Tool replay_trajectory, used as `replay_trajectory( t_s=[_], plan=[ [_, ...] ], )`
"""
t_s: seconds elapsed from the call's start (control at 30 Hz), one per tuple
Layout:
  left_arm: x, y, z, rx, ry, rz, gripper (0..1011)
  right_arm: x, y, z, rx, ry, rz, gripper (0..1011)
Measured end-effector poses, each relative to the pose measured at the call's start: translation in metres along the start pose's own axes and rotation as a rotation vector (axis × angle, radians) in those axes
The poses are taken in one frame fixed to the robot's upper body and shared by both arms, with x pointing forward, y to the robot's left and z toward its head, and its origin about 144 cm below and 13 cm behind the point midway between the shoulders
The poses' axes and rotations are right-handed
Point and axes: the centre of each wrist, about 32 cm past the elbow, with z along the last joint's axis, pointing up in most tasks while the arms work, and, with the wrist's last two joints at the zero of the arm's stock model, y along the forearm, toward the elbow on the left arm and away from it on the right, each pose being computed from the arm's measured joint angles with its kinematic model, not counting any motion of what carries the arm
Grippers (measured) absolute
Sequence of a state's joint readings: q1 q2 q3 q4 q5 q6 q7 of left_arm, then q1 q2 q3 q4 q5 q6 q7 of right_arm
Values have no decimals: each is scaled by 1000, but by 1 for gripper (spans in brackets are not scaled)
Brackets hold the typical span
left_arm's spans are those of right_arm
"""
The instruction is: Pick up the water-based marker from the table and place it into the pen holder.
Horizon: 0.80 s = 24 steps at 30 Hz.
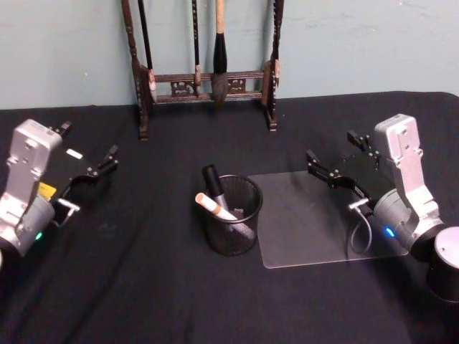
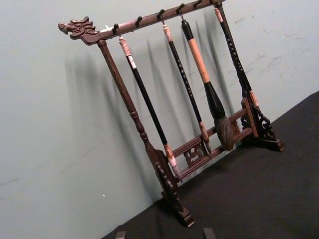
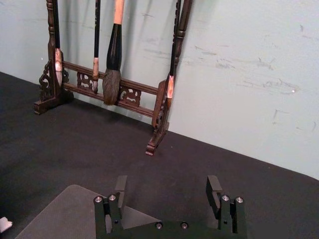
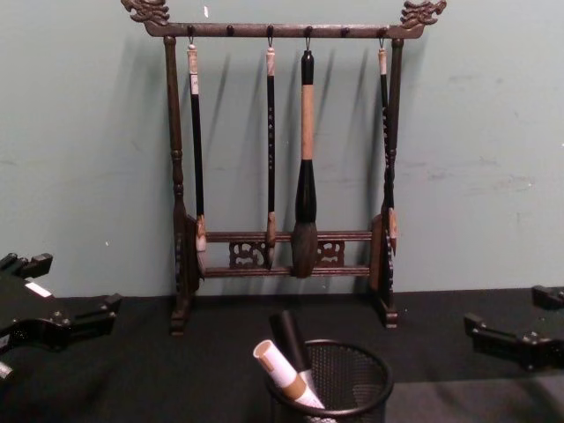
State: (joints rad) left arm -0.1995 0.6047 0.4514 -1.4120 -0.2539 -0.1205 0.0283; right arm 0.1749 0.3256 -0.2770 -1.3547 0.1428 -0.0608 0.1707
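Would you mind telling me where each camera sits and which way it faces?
Head: high, looking down at the pen holder, left gripper and right gripper, both open.
Chest: low, facing the brush rack; both grippers at its edges.
Left wrist: faces the rack and wall; its fingertips at the edge.
Right wrist: faces the rack over its open gripper.
All four views share the rack.

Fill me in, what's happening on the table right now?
Nothing is being handled at this moment. Two markers already stand in the pen holder at the table's middle, beside a clear sheet. The left claw and the right claw both hang open and empty on either side of it. The wooden brush rack stands behind, by the wall.
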Motion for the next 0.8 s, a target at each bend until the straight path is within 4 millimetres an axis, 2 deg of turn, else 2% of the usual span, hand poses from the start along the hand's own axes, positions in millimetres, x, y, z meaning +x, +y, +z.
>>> replay_trajectory(
  t_s=[0.8],
  plan=[
    [0,0,0,0,0,0,1001,0,0,0,0,0,0,1002]
  ],
)
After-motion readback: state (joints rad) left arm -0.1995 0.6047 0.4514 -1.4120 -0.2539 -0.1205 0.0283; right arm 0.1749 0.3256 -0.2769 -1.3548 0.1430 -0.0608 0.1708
